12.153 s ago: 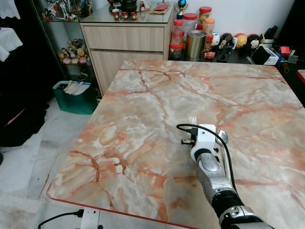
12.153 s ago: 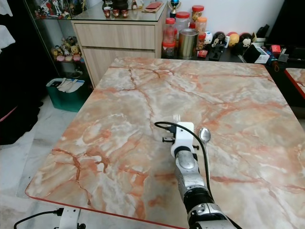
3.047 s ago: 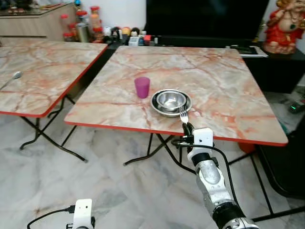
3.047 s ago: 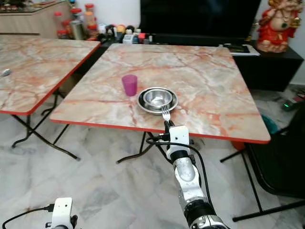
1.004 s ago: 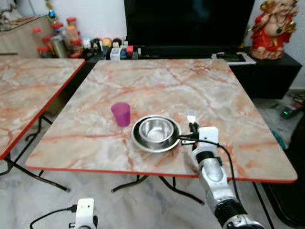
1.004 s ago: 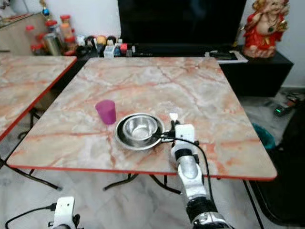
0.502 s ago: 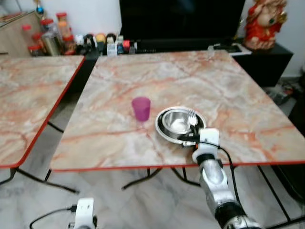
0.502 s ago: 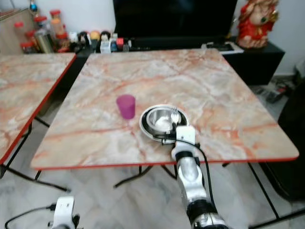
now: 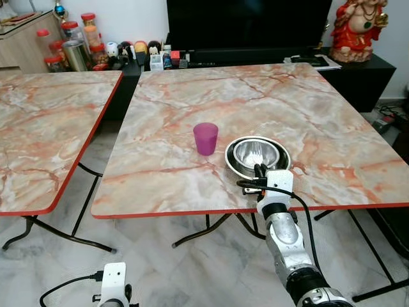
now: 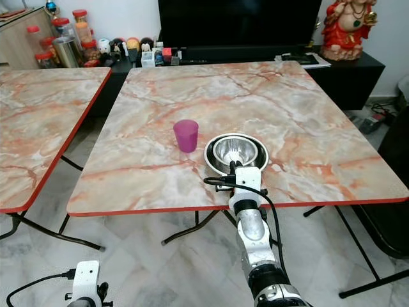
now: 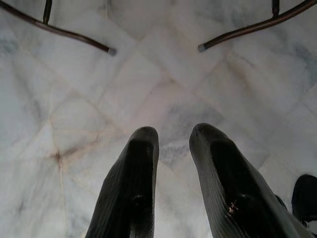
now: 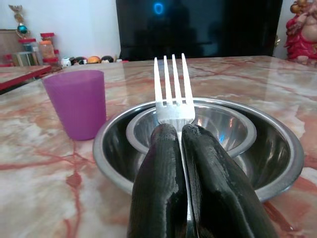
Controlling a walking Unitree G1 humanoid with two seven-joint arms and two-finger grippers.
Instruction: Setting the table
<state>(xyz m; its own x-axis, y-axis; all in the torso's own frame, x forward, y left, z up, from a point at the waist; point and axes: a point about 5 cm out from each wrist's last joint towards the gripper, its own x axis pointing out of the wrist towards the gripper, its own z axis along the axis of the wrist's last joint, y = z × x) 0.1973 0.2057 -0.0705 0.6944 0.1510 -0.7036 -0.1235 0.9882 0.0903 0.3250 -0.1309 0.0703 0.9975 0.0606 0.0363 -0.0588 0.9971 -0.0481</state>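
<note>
Fork [image 12: 172, 94] pinched upright between the right claw [image 12: 181, 130] fingers, tines pointing up and away over the near rim of the steel plate [image 12: 282, 173]. The fingers are pressed together on the handle, no gap showing. A smaller steel bowl [image 12: 230, 130] sits inside the plate. In the head view the right claw [image 9: 261, 170] is at the 6 o'clock edge of the plate [image 9: 231, 160], above the worktop [image 9: 319, 115] near its front edge. Purple cup [image 9: 206, 139] stands upright at about 9 o'clock from the plate, just beside it, not touching.

The worktop is pink-orange marble pattern with a red rim, on folding metal legs. A second worktop [image 9: 45, 128] of the same kind stands at 9 o'clock, with a gap between them. At 12 o'clock is a dark TV [image 9: 246, 22] on a low black cabinet, jars [image 9: 77, 48] and small figures at 11 o'clock, a red statue [image 9: 358, 29] at 1 o'clock.

Left claw [image 11: 173, 136] hangs low over the pale marble floor [image 11: 74, 99], fingers spread slightly, holding nothing.
</note>
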